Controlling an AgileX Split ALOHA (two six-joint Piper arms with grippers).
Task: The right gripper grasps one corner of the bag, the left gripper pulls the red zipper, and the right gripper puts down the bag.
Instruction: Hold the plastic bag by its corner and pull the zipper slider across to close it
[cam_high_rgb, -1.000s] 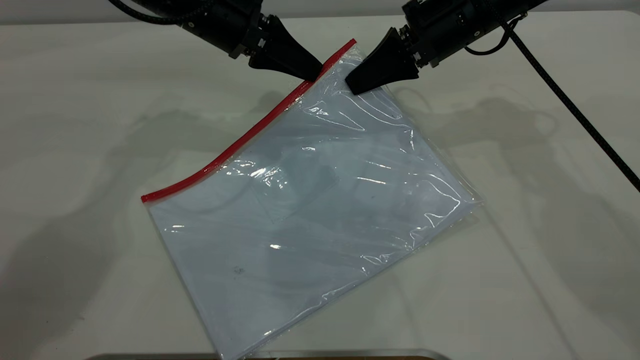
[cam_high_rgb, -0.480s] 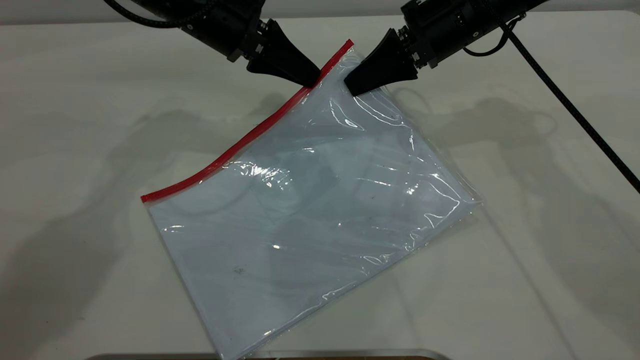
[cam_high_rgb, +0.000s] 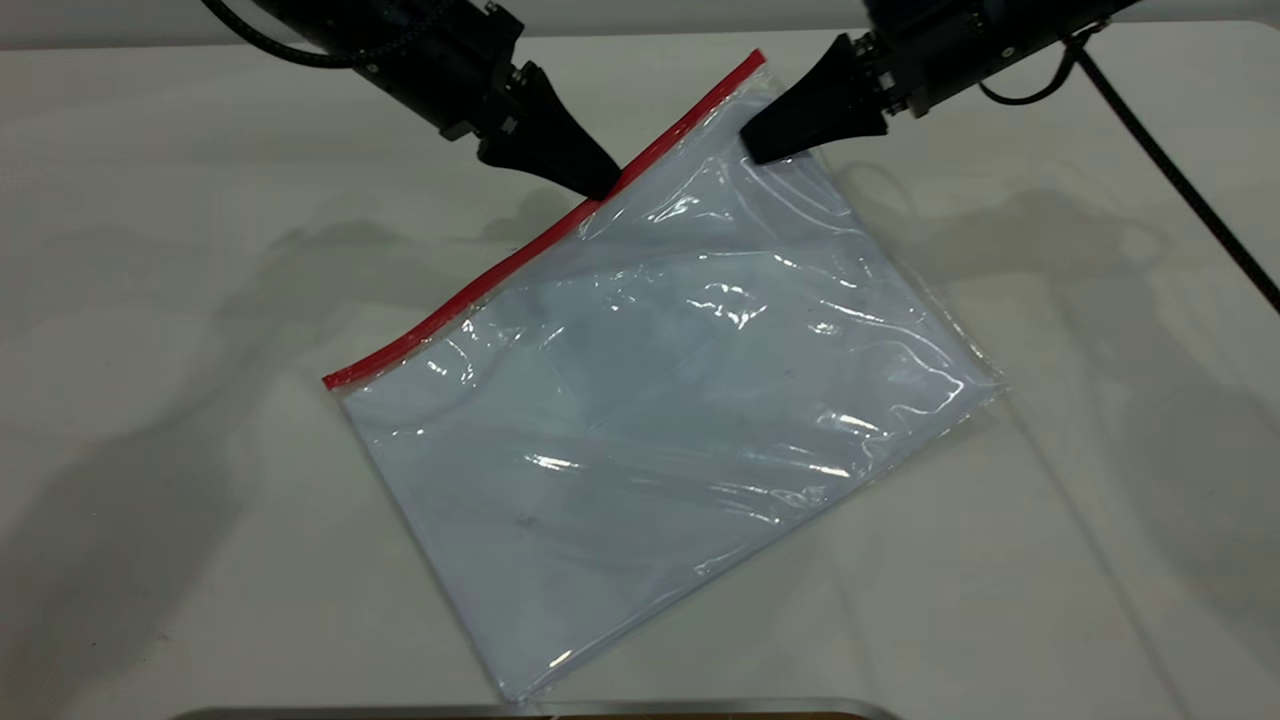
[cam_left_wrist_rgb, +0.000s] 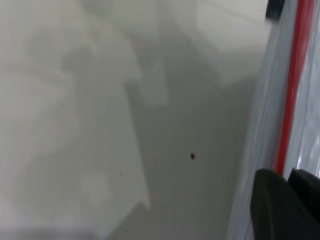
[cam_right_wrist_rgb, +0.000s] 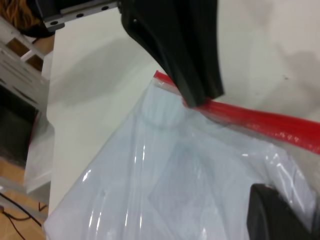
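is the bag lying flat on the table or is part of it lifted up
Partly lifted. The right gripper holds the bag up by its far corner beside the red zipper; the near end rests on the table.

The black wedge-shaped left tool sits closed on the thin red plastic zipper strip, apparently pinching it, edging the clear crinkly plastic bag above the pale worktop.

A pale, off-white table fills nearly everything, matte and softly lit, with broad grey shadows lying across it. Along the near edge runs a strip of metal trim. Past the table's near side, shelving stands over a wooden floor with dark cables.
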